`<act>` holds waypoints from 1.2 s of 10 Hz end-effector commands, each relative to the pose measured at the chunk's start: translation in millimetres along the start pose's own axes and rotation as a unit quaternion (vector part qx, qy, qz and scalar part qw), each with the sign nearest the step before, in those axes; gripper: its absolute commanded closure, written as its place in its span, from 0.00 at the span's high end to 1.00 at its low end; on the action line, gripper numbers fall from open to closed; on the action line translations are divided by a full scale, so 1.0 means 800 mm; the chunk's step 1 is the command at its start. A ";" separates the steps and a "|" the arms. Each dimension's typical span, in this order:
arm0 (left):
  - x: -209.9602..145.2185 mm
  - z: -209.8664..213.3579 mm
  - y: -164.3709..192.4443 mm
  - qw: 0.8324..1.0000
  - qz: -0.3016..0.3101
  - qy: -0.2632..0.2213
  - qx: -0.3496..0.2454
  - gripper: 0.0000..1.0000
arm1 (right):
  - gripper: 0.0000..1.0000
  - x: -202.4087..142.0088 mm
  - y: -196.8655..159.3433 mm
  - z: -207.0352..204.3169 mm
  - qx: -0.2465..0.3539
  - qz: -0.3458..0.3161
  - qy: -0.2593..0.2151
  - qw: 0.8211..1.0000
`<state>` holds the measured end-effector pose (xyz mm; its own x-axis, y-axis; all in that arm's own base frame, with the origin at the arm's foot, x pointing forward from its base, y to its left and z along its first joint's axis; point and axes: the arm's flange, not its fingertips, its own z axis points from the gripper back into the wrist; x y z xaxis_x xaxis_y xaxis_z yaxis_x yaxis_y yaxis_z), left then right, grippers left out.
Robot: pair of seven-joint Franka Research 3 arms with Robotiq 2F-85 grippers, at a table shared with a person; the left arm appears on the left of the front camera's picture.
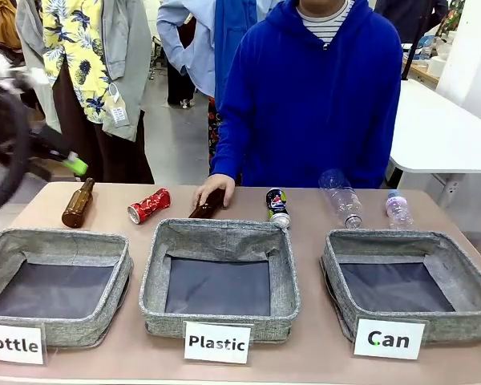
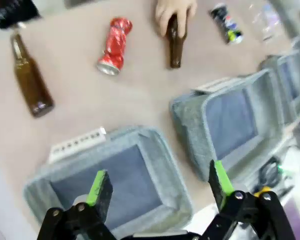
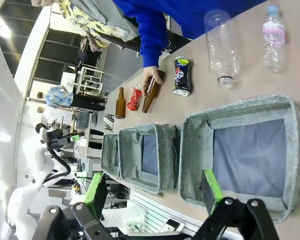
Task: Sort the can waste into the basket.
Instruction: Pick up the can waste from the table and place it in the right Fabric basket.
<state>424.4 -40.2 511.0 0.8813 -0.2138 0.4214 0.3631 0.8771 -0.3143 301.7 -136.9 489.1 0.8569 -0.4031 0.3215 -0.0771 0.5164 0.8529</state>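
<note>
grey woven fabric forms three baskets in a row along the near edge of the tabletop (image 1: 108,200). at the near left corner the left end effector (image 2: 158,176) hangs above the bottle basket (image 1: 64,238), its jaws spread wide with nothing between them. beyond it, toward the far edge, lie a brown bottle (image 1: 78,204) and the crushed red can (image 1: 149,205). the can's long axis slants, with its silver end turned toward the near left corner.

at the middle of the far edge a person's hand (image 1: 215,188) rests on a second brown bottle (image 1: 207,208), just behind the plastic basket (image 1: 220,227). to its right is the dark can (image 1: 277,207), close to that basket's far right corner. its long axis runs nearly from far edge to near edge, silver end nearest the robot. two clear plastic bottles (image 1: 342,198) follow along the far edge.

at the near right corner sits the can basket (image 1: 385,238), with no can in it yet. the right end effector (image 3: 152,181) hovers short of it, jaws fully apart and empty.

the dark can lies ahead of the right end effector, toward the far edge and slightly toward the middle. the right arm looks nearer and better placed for it, closing across its short axis. the red can is closer to the left arm but well apart from the can basket, with the person's hand between the two cans.
</note>
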 end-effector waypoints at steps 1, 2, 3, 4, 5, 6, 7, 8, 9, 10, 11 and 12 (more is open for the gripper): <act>0.047 -0.036 0.014 0.992 -0.094 0.035 0.082 1.00 | 1.00 0.004 -0.001 0.001 0.010 0.013 -0.005 1.000; 0.051 -0.031 0.008 0.988 -0.006 0.025 0.149 1.00 | 1.00 0.004 -0.001 0.001 0.010 0.013 -0.005 1.000; 0.027 -0.031 -0.010 0.997 -0.057 0.028 0.039 1.00 | 1.00 0.004 -0.001 0.001 0.010 0.013 -0.005 1.000; 0.027 -0.031 -0.010 0.997 -0.057 0.028 0.039 1.00 | 1.00 0.004 -0.001 0.001 0.010 0.013 -0.005 1.000; 0.049 -0.052 -0.003 0.993 -0.064 0.036 0.089 1.00 | 1.00 0.004 -0.001 0.001 0.010 0.013 -0.005 1.000; 0.094 -0.068 0.025 0.991 -0.075 0.087 0.067 1.00 | 1.00 0.004 -0.001 0.001 0.010 0.013 -0.005 1.000; 0.137 -0.099 0.047 0.985 -0.118 0.122 0.022 1.00 | 1.00 0.004 -0.001 0.001 0.010 0.013 -0.005 1.000; 0.163 -0.111 0.065 0.975 -0.152 0.157 -0.051 1.00 | 1.00 0.004 -0.001 0.001 0.010 0.013 -0.005 1.000; 0.155 -0.059 0.098 0.973 -0.161 0.138 -0.089 1.00 | 1.00 0.004 -0.001 0.001 0.010 0.013 -0.005 1.000; 0.126 0.014 0.144 0.979 -0.143 0.101 -0.105 1.00 | 1.00 0.004 -0.001 0.001 0.010 0.013 -0.005 1.000; 0.074 0.081 0.199 0.980 -0.131 0.079 -0.129 1.00 | 1.00 0.004 -0.001 0.001 0.010 0.013 -0.005 1.000; 0.014 0.132 0.252 0.969 -0.148 0.076 -0.180 1.00 | 1.00 0.004 -0.001 0.001 0.010 0.013 -0.005 1.000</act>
<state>508.5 116.5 540.1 0.7491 -0.5276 0.4006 0.6617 0.6243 -0.4152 301.8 -137.2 488.1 0.8576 -0.4020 0.3207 -0.0748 0.5195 0.8512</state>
